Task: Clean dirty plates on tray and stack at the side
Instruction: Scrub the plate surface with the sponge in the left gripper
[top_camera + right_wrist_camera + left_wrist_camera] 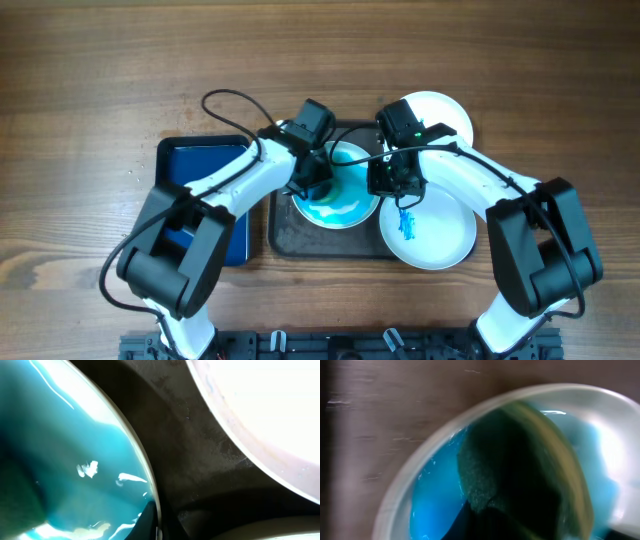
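Left jaws clenched on green sponge [510, 475], right jaws gripping blue-smeared plate [345, 208], second plate [445, 240] beside.

Overhead view: bright, even, diffuse light from above; frame sharp edge to edge. Soft shadows lay under the arms [220, 185] on the table [100, 60] and tray [283, 240]. The two whiter plates [440, 240] sat close to clipping, with little surface detail.

Left wrist view: strongly blurred, nothing in focus. Tray scratches were smeared into streaks. Pale glare ran along the plate rim [580, 392]. The sponge [520, 470] was underexposed, near black at the bottom.

Right wrist view: very close, soft focus. White specular glints sat on the blue wet plate [75, 450]. The white plate [265, 410] at upper right was blown out. Tray grain between them was the sharpest part.
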Available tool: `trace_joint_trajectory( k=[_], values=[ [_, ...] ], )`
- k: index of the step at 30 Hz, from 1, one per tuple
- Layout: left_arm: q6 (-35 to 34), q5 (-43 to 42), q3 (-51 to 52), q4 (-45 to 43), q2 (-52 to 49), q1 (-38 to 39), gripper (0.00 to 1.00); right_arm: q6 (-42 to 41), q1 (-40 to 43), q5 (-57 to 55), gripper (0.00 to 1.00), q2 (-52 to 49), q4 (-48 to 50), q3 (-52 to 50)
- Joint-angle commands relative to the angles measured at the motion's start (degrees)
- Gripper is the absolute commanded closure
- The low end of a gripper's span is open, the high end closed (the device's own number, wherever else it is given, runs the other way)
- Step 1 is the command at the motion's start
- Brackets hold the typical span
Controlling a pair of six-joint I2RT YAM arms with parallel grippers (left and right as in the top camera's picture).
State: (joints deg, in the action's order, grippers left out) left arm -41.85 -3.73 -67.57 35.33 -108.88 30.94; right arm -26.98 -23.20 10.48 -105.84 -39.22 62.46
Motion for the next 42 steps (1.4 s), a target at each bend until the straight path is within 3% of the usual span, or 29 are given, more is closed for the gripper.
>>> trace_joint_trajectory(
  k=[1,5,11,16,21,25,32,37,42],
  values=[
    [-0.28,14.71,2.82,7.91,-2.56,-3.65,0.96,0.04,0.02,-2.6,0.96,-0.79,-1.14,-0.74],
    [7.02,9.57,2.82,9.05,-2.56,-3.06,0.96,0.04,0.02,-2.6,0.96,-0.79,-1.07,-0.74],
    [24.81,-10.56,2.82,7.26,-2.56,1.53,0.96,0.04,0.02,-2.6,0.96,-0.79,-1.09,-0.76],
    [25.7,-26.62,2.82,-1.46,-2.56,7.26,0.96,0.07,0.02,-2.6,0.96,-0.79,-1.14,-0.74],
    [18.23,-29.24,2.82,-10.38,-2.56,9.79,0.96,0.02,0.02,-2.6,0.96,-0.79,-1.18,-0.74],
    [10.99,-22.25,2.82,-14.23,-2.56,8.9,0.96,0.04,0.02,-2.58,0.96,-0.79,-1.44,-0.74],
    [1.46,4.68,2.82,-9.11,-2.56,4.83,0.96,0.07,0.02,-2.58,0.96,-0.79,-1.66,-0.74],
    [0.85,16.28,2.82,-4.13,-2.56,1.36,0.96,1.09,0.02,-2.6,0.96,-0.79,-1.6,-0.74],
    [0.83,22.38,2.82,0.76,-2.56,-1.49,0.96,1.16,0.02,-2.6,0.96,-0.79,-1.6,-0.74]
  ],
)
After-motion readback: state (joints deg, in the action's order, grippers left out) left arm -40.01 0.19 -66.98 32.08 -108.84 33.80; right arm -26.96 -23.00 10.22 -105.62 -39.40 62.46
